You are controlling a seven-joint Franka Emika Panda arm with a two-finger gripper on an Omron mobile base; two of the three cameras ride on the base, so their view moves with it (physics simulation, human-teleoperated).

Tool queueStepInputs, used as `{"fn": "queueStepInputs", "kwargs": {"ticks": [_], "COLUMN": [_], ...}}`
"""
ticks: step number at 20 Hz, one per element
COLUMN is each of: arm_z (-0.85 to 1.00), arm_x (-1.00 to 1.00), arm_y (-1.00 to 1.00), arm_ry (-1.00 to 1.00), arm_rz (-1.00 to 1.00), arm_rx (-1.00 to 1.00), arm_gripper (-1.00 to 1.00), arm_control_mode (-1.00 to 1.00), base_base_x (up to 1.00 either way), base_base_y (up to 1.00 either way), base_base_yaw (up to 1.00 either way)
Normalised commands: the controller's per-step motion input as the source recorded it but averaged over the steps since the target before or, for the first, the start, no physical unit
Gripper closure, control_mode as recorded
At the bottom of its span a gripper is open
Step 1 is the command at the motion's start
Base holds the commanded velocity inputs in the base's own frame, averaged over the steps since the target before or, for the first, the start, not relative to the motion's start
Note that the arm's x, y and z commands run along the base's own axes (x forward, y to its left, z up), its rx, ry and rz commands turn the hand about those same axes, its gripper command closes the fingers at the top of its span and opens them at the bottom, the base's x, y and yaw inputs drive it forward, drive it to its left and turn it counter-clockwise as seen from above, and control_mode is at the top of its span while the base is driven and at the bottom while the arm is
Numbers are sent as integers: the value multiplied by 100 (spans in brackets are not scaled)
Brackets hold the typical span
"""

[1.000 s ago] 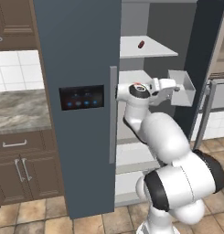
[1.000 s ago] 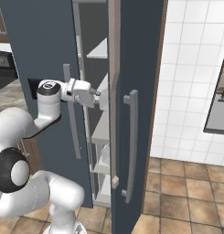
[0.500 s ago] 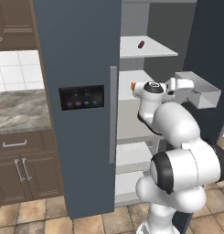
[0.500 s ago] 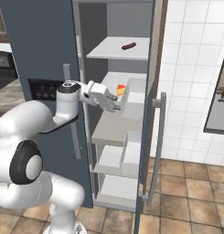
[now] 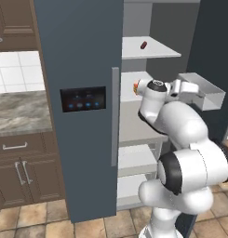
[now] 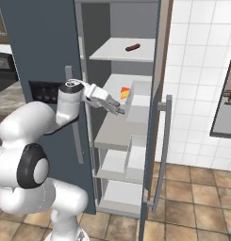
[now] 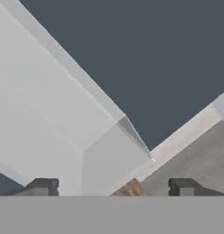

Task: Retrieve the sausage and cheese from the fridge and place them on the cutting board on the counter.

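The fridge (image 5: 83,56) has its left door shut and its right door (image 6: 157,70) swung wide. A short dark red sausage (image 5: 143,45) (image 6: 132,47) lies on the top white shelf. On the shelf below sits the yellow-orange cheese (image 6: 125,92) (image 5: 135,86), partly hidden by my arm in the left base view. My gripper (image 6: 120,109) (image 7: 111,187) is open and holds nothing. It points at the open door's white bin (image 5: 202,90), below and in front of the cheese. The counter (image 5: 17,111) lies left of the fridge. The cutting board is out of view.
Lower white shelves (image 6: 118,136) fill the fridge under my arm. The open door's grey handle (image 6: 164,141) sticks out toward the tiled wall (image 6: 197,70). Dark brown cabinets (image 5: 17,172) stand under the counter.
The right fridge door has swung from partly open to wide open. My arm has followed it to the right, and the shelves with sausage and cheese have come into view.
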Motion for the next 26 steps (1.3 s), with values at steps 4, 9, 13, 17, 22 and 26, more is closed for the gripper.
{"fn": "queueStepInputs", "kwargs": {"ticks": [4, 9, 13, 17, 22, 26], "arm_z": [44, 36, 37, 31, 13, 0], "arm_x": [-99, -80, -32, -28, -21, 0], "arm_y": [56, 74, 15, 0, 0, 41], "arm_ry": [-58, -45, -17, -7, 0, 2], "arm_rz": [5, 21, 41, 43, 22, 18], "arm_rx": [-2, 1, 0, 0, 0, 0], "arm_gripper": [-100, -100, -100, -100, -100, -100], "arm_control_mode": [-100, -100, -100, -100, -100, -100], "base_base_x": [0, 0, 0, 0, 0, 0], "base_base_y": [0, 0, 0, 0, 0, 0], "base_base_yaw": [0, 0, 0, 0, 0, 0]}}
